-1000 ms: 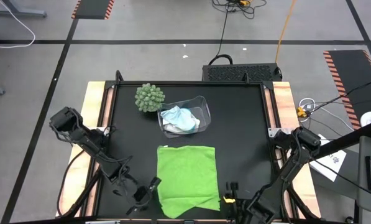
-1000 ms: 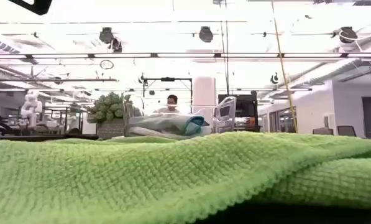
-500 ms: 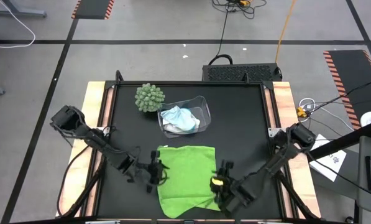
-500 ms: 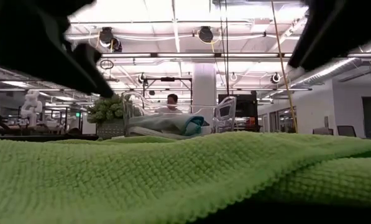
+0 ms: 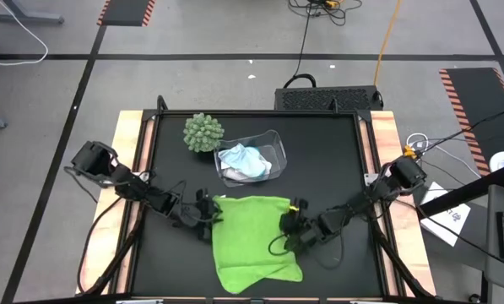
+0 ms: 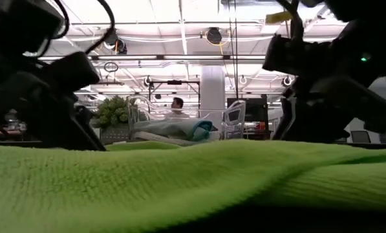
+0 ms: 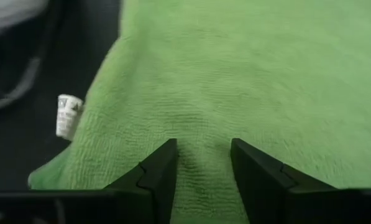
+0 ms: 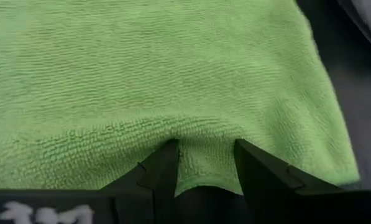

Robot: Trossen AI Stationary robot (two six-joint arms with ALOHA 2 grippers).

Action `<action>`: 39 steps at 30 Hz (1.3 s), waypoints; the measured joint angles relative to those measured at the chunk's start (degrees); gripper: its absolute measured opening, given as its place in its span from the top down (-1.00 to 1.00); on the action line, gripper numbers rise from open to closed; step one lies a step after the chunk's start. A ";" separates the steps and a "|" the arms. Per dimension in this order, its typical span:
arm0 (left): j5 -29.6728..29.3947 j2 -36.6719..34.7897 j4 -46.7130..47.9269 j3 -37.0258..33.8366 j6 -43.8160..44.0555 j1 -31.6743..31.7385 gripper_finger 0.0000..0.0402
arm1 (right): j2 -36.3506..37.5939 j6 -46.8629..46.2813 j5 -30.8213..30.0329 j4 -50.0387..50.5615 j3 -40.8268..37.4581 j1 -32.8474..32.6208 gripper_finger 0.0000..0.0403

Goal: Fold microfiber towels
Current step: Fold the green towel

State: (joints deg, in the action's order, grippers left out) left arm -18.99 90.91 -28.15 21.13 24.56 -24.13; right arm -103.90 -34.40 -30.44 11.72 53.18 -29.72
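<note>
A lime green towel [image 5: 252,241] lies spread on the black table, its near right corner turned over [image 5: 279,270]. My left gripper [image 5: 213,213] is at its far left corner, where a small white tag [image 7: 67,115] sticks out. It is open and points slantwise down. My right gripper [image 5: 287,228] is at the towel's right edge near the far right corner, also open. A white and a light blue towel [image 5: 245,160] lie crumpled in a clear bin [image 5: 273,139]. My left gripper [image 7: 204,165] has both fingertips [image 7: 163,165] down on the green towel just inside its far left corner [image 7: 201,146], coming slantwise from the table's left. Cloth fills the gap between the open fingers. The towel lies flat on the table. My right gripper [image 8: 207,165] sets its fingertips [image 8: 166,162] on the towel's right edge [image 8: 204,149], slanting down from the table's right. A low ridge of cloth stands between the open fingers, and the edge dips in there. The towel rests on the table.
A round green spiky plant [image 5: 203,133] stands at the far left beside the bin. Bare black table lies to the left and right of the green towel. In the low view both arms [image 6: 44,97] [image 6: 335,77] loom over the towel's far part.
Both grippers have come from the table's near edge toward the far edge and inward, sinking onto the green towel's far corners. The left wrist has rolled on the way. The towel has stayed where it lay.
</note>
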 joint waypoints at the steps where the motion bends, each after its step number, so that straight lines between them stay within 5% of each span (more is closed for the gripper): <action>1: 0.25 -0.02 0.08 -0.09 0.00 1.12 0.26 | 0.67 0.48 0.37 -0.40 -0.70 0.70 0.25; 11: 3.47 -0.21 1.26 -0.14 -3.15 10.07 0.36 | 10.92 2.45 2.49 -0.47 -9.68 8.11 0.25; 21: 3.91 -4.36 -7.55 -0.27 -21.75 6.59 0.37 | 17.02 6.33 2.43 -11.48 -14.79 5.87 0.25; 29: 18.67 -7.58 -6.00 -0.27 -17.22 0.20 0.37 | 17.18 7.55 2.35 -15.16 -14.77 2.65 0.25; 39: 1.95 -5.89 -5.94 1.03 -14.79 -13.80 0.37 | 17.16 4.57 2.28 -15.44 -14.77 1.44 0.25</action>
State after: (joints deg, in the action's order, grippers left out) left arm -17.04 85.02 -34.09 22.16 9.76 -37.93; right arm -86.74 -29.83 -28.16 -3.72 38.41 -28.29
